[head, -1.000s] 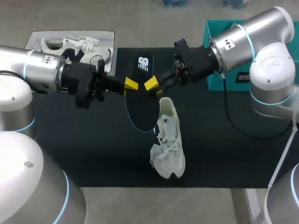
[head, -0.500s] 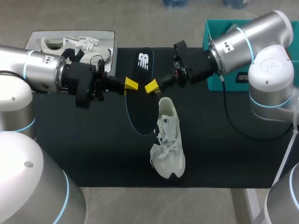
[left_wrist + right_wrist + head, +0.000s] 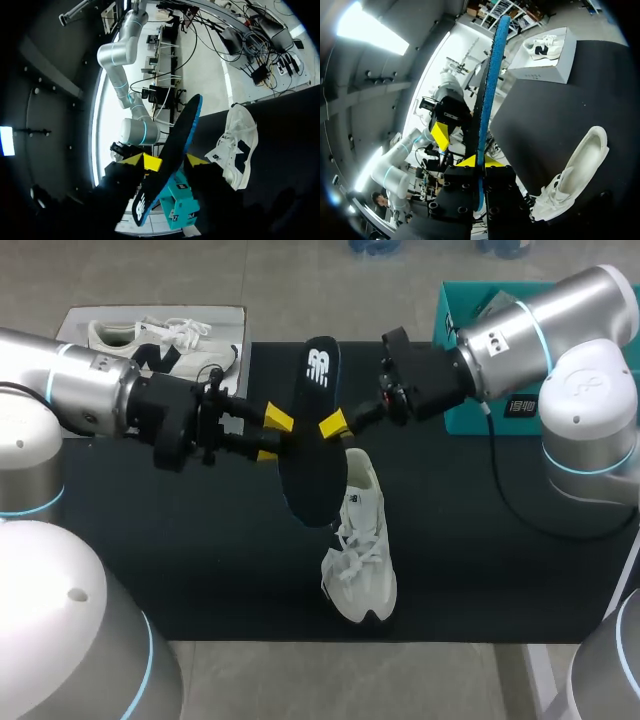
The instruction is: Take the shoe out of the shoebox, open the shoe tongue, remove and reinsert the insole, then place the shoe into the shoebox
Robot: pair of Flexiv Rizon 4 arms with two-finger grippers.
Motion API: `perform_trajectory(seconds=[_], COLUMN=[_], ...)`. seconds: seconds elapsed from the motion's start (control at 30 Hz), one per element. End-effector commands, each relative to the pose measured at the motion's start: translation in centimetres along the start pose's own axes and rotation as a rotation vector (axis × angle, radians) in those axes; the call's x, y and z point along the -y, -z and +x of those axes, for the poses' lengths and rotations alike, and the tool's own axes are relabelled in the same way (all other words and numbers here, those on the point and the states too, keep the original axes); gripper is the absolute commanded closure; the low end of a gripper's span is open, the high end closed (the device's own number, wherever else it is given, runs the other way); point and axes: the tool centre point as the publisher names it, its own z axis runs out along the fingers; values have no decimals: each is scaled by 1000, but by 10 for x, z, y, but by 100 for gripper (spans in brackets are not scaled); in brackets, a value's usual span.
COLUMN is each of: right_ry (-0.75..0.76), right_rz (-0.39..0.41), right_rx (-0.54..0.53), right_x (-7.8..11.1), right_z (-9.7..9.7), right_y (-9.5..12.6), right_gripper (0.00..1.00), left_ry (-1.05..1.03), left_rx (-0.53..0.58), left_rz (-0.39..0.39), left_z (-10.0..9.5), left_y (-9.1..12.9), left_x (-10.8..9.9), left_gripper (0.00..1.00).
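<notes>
While right gripper (image 3: 481, 161) alone clamps the black foam insole (image 3: 312, 470), white laced sneaker (image 3: 362, 540) below them, reinsertion and boxing remain.

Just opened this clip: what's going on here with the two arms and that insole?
The right arm alone holds the dark insole up in the air over the middle of the table. The left pincer is opening and the right pincer is shut on it, coming in from opposite sides. The white shoe lies on the table just below, untouched, with the insole not yet back inside. The shoebox sits at the far left corner with another white shoe in it.
</notes>
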Motion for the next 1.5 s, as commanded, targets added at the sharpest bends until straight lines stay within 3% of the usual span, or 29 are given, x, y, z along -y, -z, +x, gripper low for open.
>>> perform_trajectory(seconds=[0.03,0.27,1.3,1.5], right_ry=[2,25,25,25], right_rz=[-21,-11,-11,-11], right_rx=[26,53,53,53], right_x=[3,-11,-11,-11], right_z=[-6,-5,-5,-5], right_y=[14,22,22,22], right_gripper=[100,100,100,100], left_ry=[132,266,266,577], left_rx=[-112,-161,-161,-226], left_rz=[60,128,128,-80], left_z=[3,25,25,45], left_y=[29,53,53,77], left_x=[10,27,27,20], left_gripper=[0,0,0,0])
